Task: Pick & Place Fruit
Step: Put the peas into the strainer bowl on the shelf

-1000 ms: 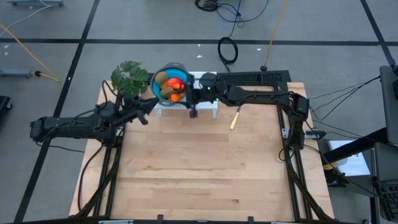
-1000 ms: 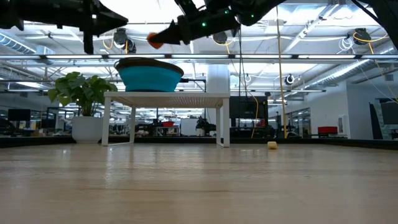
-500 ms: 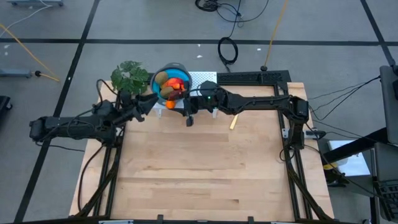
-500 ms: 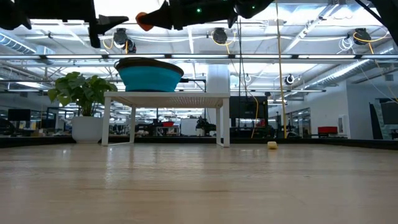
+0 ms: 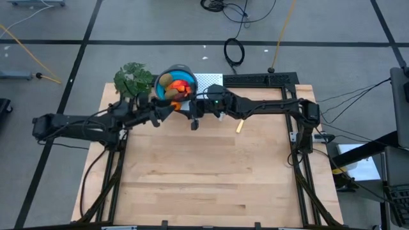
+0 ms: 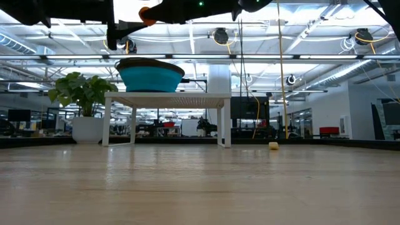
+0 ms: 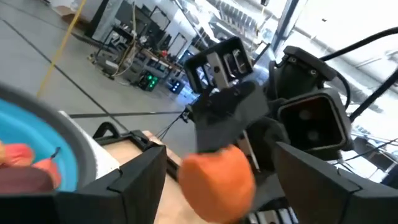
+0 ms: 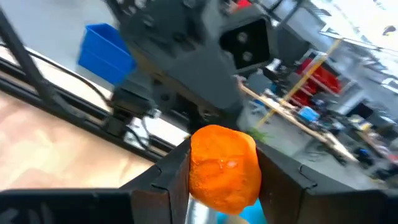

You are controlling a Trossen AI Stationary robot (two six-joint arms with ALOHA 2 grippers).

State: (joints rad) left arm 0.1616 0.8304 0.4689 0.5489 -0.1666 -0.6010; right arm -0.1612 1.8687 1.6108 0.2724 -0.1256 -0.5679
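Two arms meet above the table's far edge, near twelve o'clock on the wooden table [image 5: 204,172]; the right gripper [image 8: 222,163] is clamped on one orange ball [image 8: 224,165], its two fingers pressed against the ball's sides; the left gripper [image 7: 219,171] faces it with its two fingers [image 7: 134,180] spread apart, the same orange ball sitting in the gap between them, and whether they touch it cannot be told; from above, the ball shows as a small orange spot just at six o'clock of the one blue bowl [image 5: 176,85], between the two gripper heads; the bowl stands on one small white stand [image 6: 167,100] at the table's far side; inside the bowl lie other fruit, of which one olive-brown oval [image 5: 165,80] and some red-orange pieces [image 5: 181,88] can be made out, though their exact number cannot be counted; one green leafy plant [image 5: 133,78] stands at nine o'clock of the bowl; one slim pale-handled knife [image 5: 241,123] lies on the table at four o'clock of the stand, apart from both grippers.
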